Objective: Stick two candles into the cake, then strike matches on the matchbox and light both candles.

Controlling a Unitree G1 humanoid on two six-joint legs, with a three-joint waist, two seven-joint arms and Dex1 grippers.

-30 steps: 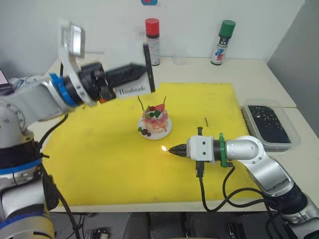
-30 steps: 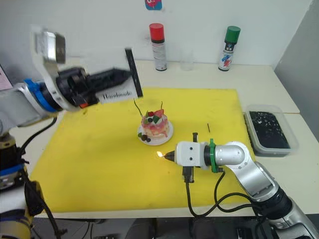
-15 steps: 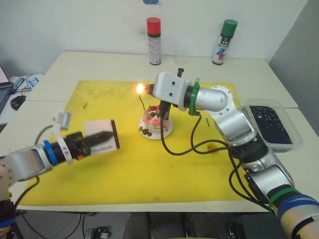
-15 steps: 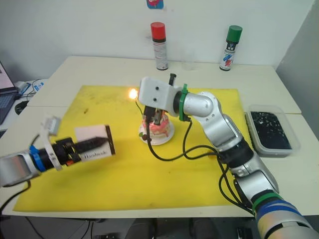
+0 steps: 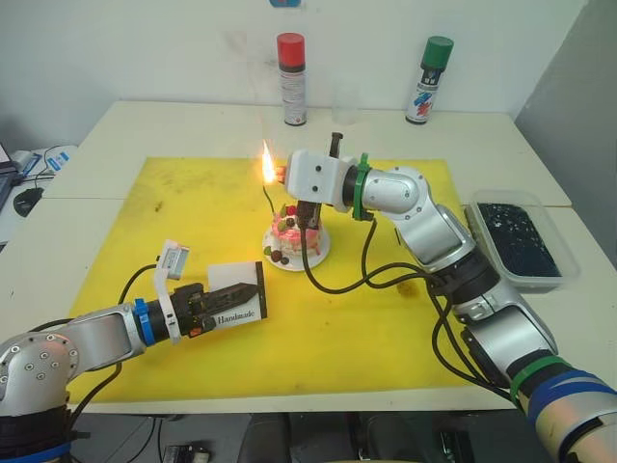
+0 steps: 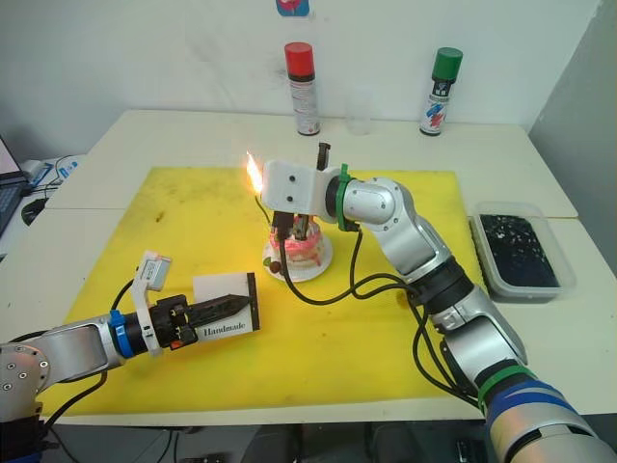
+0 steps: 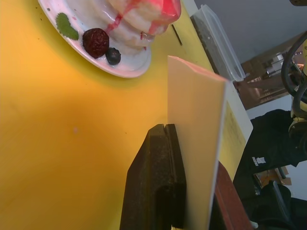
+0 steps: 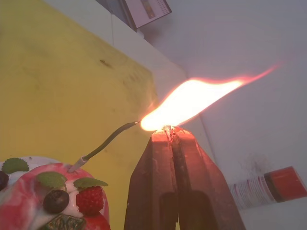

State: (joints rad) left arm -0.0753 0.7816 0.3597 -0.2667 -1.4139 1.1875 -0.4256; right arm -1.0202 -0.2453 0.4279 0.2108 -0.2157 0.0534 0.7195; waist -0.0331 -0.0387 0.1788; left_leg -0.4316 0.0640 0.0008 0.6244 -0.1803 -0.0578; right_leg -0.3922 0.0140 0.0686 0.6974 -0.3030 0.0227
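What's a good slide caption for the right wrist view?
Right gripper holds a flaming match at the candle tip above the cake.

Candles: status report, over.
Right gripper shut on lit match, flame at candle tip above cake. Left gripper shut on matchbox. Nothing in the way.

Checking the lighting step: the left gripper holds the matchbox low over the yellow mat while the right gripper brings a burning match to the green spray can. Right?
Not quite. The right gripper brings the burning match to a candle in the cake, as the right wrist view shows. The left gripper does hold the matchbox low over the yellow mat.
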